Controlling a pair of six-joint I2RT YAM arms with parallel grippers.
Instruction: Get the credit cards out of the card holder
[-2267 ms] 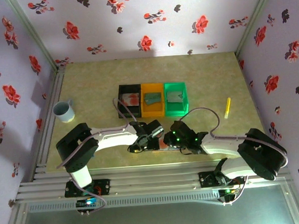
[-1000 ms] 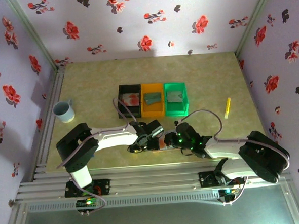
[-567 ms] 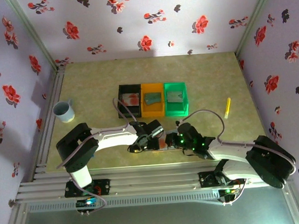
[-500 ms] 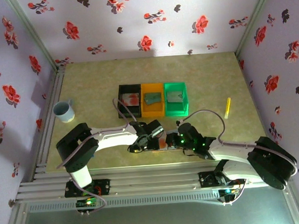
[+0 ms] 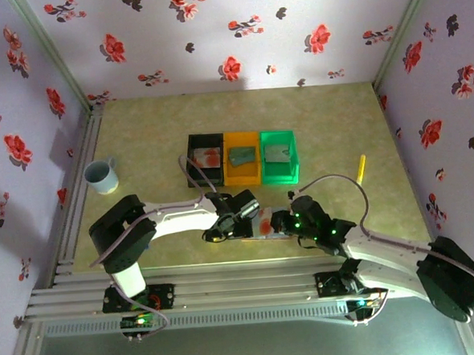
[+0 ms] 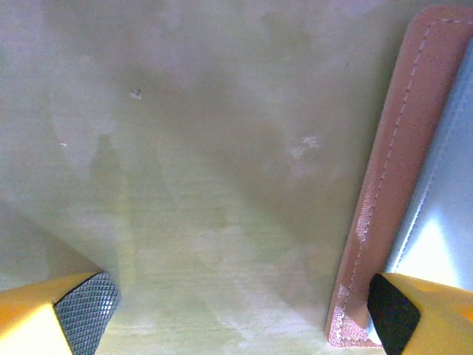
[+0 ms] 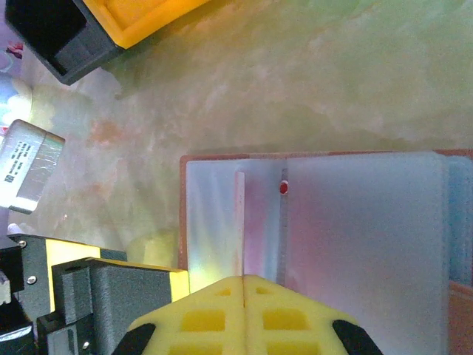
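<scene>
The card holder (image 7: 369, 222) lies open on the table near the front edge, blue-grey inside with a pinkish-tan rim (image 6: 384, 185). My right gripper (image 7: 244, 278) is shut on a credit card (image 7: 239, 222), which I see edge-on above the holder's left half. From above, that card (image 5: 265, 222) shows its red-orange blotch beside the right gripper (image 5: 278, 223). My left gripper (image 6: 240, 314) is open wide, and one fingertip (image 6: 395, 314) rests on the holder's corner. Seen from above, the left gripper (image 5: 241, 224) stands at the holder's left end (image 5: 261, 234).
Black (image 5: 192, 166), orange (image 5: 229, 171) and green (image 5: 294, 162) bins stand in a row behind the holder. The black one holds a pale card with a red blotch (image 5: 207, 155). A mug (image 5: 101, 176) sits at the left, a yellow stick (image 5: 361, 168) at the right.
My right arm has lifted a little with the card in its jaws, and the card's red blotch now shows beside the holder. The left arm has stayed put.
</scene>
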